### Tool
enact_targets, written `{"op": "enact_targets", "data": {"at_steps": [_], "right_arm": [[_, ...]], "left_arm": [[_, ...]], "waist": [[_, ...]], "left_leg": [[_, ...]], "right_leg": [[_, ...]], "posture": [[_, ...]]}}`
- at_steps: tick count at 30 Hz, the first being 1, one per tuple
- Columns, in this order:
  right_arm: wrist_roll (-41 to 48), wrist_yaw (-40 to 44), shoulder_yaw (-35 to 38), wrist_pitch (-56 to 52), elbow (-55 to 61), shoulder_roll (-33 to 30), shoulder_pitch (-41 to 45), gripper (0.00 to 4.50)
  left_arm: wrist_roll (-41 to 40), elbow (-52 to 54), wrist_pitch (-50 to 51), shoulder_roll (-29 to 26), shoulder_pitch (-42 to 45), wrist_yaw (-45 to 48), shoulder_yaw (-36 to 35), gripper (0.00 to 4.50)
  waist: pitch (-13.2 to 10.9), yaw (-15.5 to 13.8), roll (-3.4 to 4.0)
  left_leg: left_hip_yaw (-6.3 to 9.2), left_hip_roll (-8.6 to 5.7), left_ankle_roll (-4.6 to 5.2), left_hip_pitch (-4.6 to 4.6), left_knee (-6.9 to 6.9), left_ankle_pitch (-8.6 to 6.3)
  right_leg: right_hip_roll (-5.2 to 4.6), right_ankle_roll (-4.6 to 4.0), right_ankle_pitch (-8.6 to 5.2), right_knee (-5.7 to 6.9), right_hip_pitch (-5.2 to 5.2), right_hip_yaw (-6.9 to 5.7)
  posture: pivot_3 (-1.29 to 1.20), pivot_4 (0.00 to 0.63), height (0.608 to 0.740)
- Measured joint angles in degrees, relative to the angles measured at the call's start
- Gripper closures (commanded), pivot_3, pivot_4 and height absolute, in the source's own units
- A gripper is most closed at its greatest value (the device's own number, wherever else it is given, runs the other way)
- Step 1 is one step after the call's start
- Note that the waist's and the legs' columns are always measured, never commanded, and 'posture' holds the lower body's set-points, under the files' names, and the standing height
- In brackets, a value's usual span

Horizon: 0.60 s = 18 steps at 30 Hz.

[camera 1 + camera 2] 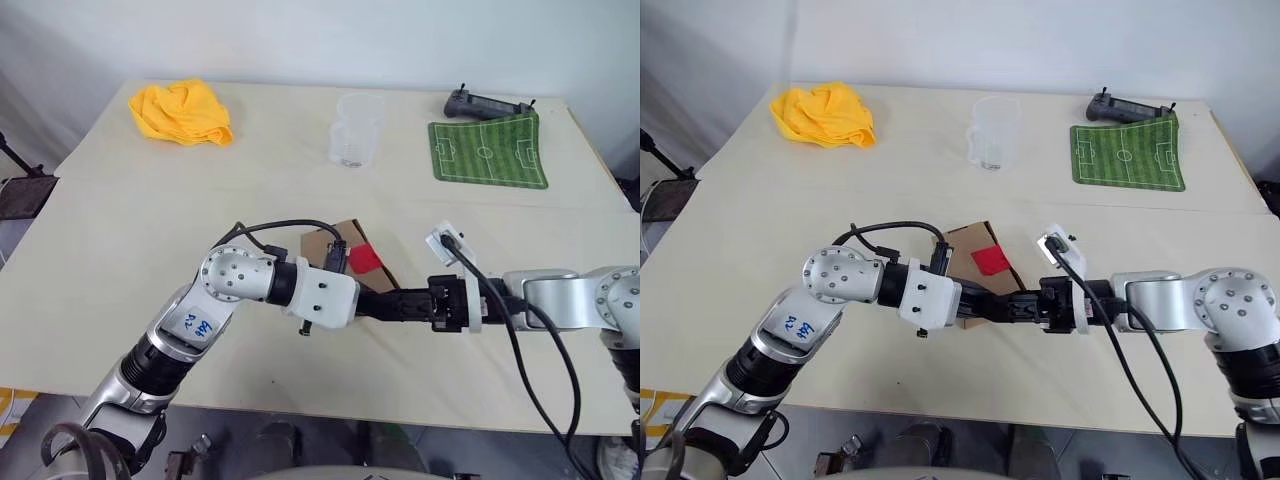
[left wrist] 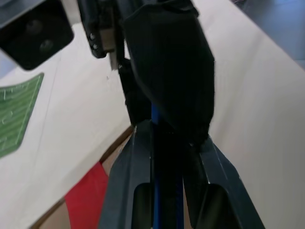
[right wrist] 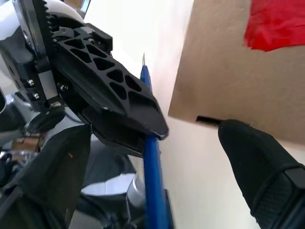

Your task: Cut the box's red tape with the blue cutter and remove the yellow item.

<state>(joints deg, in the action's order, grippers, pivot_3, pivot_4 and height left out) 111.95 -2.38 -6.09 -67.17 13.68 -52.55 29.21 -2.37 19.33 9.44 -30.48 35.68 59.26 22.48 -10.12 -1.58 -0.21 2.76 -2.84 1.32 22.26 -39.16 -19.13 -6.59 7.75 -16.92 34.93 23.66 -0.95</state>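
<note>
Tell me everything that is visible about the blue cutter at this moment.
The blue cutter is a slim, smooth blue stick that looks like plastic, with a thin pale point at one end. It is clamped between the two black fingers of the left gripper, which is shut on it, so part of its length is hidden. It is held above the table, beside the edge of the brown box and not touching it. The open right gripper has one finger on each side of it.

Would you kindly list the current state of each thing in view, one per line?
box: lying flat on the table, closed.
red tape: stuck on the box, uncut.
blue cutter: clamped in the left gripper.
left gripper: shut on the cutter.
right gripper: open, fingers either side of the cutter.
clear cup: upright.
yellow cloth: crumpled.
</note>
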Motion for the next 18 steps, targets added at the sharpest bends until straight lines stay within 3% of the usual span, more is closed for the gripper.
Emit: {"op": "enact_targets", "data": {"at_steps": [8, 18], "right_arm": [[0.13, -4.42, 3.90, 0.95, 1.97, 2.18, -3.04, 0.03], [0.29, 1.81, 5.26, 0.38, 2.52, -4.64, -6.67, 0.03]], "left_arm": [[0.59, -0.16, 0.05, 0.32, 0.00, 0.00, -0.20, 4.06], [0.59, -0.12, -0.16, 1.03, 0.02, -0.14, -0.05, 4.06]], "waist": [[0.00, -0.03, 0.00], [0.00, -0.04, 0.00]], "left_leg": [[0.02, -0.02, 0.02, 0.00, 0.00, 0.01], [0.02, -0.03, 0.04, -0.02, 0.00, 0.02]], "right_leg": [[-0.01, 0.00, 0.00, 0.01, -0.02, 0.00], [-0.01, 0.02, 0.01, 0.00, -0.06, -0.01]], "posture": [[0.00, 0.150, 0.740], [0.00, 0.150, 0.740]]}}
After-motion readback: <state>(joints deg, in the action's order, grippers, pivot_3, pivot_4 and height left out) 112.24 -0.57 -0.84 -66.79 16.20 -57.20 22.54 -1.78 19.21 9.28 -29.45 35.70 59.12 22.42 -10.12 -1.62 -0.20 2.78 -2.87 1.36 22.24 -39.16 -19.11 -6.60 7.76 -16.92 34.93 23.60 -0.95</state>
